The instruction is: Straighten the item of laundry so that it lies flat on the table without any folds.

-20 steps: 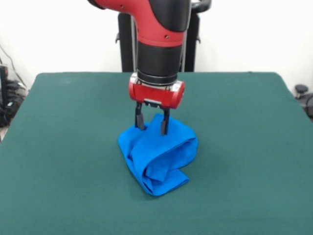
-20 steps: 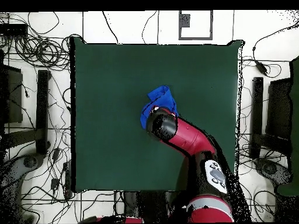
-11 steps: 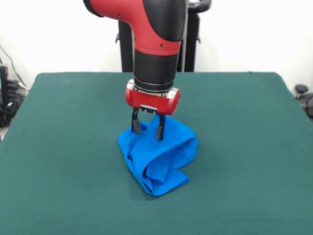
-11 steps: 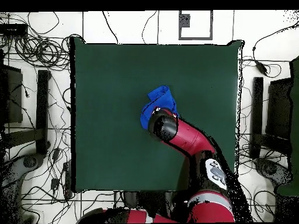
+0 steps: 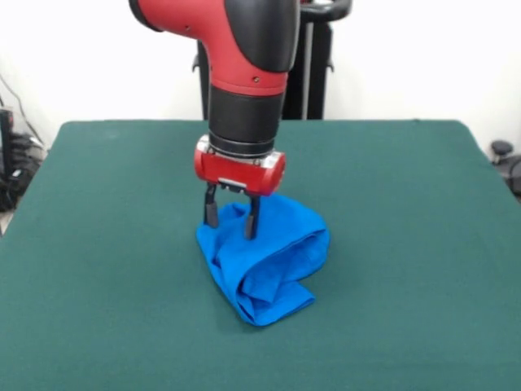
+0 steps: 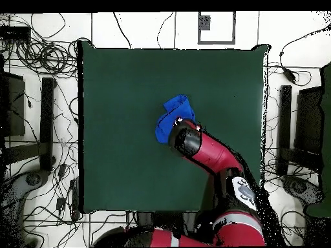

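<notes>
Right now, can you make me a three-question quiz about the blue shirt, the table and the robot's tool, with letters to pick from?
1. Where is the shirt?
A. near the middle of the table
B. hanging off an edge
C. on the floor

2. What colour is the table top?
A. white
B. dark green
C. yellow

3. How does the shirt lie?
A. spread flat
B. crumpled in a heap
C. neatly folded in a square

Answers:
1 A, green table shows all round it in the overhead view.
2 B, both views show dark green.
3 B, thick rolled folds bunch under the open tool.
</notes>
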Controlling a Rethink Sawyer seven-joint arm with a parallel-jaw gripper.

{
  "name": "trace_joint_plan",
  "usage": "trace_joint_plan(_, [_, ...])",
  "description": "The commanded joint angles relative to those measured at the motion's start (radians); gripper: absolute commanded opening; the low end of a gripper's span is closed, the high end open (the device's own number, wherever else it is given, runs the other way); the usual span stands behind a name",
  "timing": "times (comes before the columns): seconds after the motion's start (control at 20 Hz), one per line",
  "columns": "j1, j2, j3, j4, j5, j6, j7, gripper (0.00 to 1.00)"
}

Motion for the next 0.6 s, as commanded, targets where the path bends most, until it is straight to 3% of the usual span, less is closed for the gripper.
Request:
trace_joint_plan(0.05, [-0.025, 0.051, 0.14, -0.024, 0.005, -0.086, 0.207, 1.0])
trace_joint_plan(0.6, [-0.054, 0.096, 0.197, -0.012, 0.002, -0.162, 0.228, 1.0])
